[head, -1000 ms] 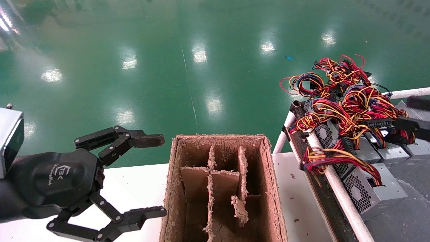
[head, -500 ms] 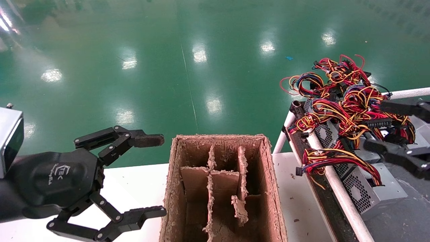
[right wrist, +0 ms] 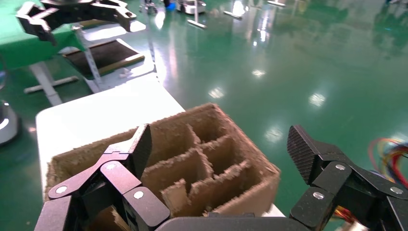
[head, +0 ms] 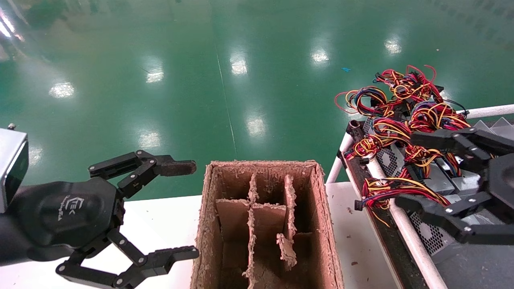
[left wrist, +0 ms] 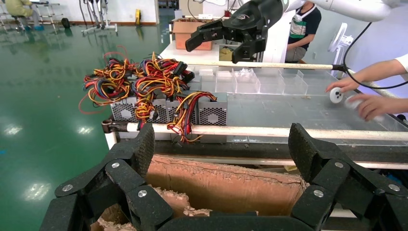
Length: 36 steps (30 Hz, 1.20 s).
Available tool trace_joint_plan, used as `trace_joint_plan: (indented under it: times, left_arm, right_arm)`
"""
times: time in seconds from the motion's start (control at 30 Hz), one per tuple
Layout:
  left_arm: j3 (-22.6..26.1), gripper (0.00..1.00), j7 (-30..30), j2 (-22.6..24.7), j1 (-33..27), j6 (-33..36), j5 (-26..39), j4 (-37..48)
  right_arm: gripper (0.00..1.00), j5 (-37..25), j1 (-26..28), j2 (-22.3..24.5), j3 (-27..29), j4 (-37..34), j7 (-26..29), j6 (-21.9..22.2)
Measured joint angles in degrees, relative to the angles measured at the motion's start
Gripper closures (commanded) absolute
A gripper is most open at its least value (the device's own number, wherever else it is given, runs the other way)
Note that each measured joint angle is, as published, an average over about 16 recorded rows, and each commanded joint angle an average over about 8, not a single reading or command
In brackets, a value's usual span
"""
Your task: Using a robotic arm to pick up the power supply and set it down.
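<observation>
The right claw (head: 405, 170) hangs wide open just above the nearest power supply (head: 431, 233), which lies in the row on the rack beside the table (head: 357, 241), while the left claw (head: 192, 210), also open, idles beside the cardboard box (head: 265, 224).

2 grippers (head: 188, 208) (head: 405, 168), 1 cardboard box (head: 321, 224), approx 5 power supplies (left wrist: 212, 111)

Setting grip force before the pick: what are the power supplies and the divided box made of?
Power supplies: apparently grey sheet metal, matt, with punched honeycomb fan grilles and plastic-sheathed wires. Box: brown cardboard with frayed, fuzzy edges, likely soft.
</observation>
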Motion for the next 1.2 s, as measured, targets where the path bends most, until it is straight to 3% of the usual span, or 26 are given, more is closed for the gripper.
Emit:
trace_joint_plan:
  times: [1.2]
  left_arm:
    - [0.0,0.0,0.0,0.0,0.0,0.0,0.0,0.0]
  right_arm:
    - [0.0,-5.1,0.8,-15.0,2.2,7.0,2.9,-5.2]
